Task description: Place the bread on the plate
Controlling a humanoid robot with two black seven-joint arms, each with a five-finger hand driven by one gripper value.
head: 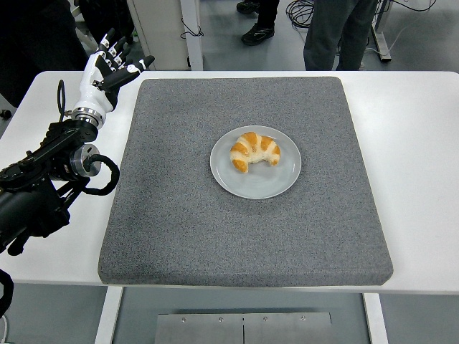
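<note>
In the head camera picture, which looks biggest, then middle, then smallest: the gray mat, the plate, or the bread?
1. Gray mat: biggest, covers most of the white table.
2. Plate: middle, sits on the mat.
3. Bread: smallest, fits on the plate.
All lie at similar distance, so the order is safe.

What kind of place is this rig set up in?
Probably a robotics lab or test bay, not a kitchen: a white table with a grey foam mat as staging, loose black cables on a bare grey floor, and people's legs standing behind.
</note>
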